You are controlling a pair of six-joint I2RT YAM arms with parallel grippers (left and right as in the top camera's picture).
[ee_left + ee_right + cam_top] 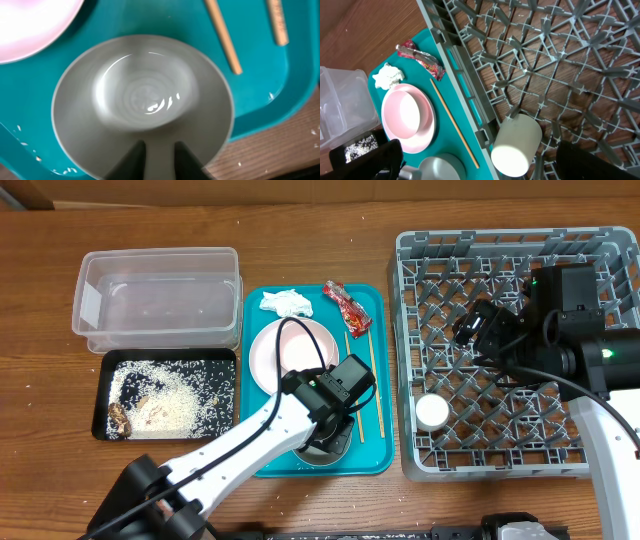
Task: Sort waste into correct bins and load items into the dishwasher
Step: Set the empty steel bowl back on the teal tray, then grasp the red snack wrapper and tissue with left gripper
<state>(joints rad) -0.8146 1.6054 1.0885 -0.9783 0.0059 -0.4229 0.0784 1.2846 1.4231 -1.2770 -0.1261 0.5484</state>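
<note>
Under left pincer [160, 150], pale bowl [145, 95]

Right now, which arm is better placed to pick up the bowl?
Left. The left gripper, only slightly open, hangs directly over the bowl on the teal tray; the right gripper is off over the dish rack.

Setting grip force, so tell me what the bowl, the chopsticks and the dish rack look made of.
Bowl: grey and glossy, with sharp highlights and faint concentric rings; metal or glazed ceramic, cannot tell which.
Chopsticks: pale tan, matte; likely bare wood or bamboo.
Dish rack: grey moulded lattice with a dull sheen; very likely plastic.
</note>
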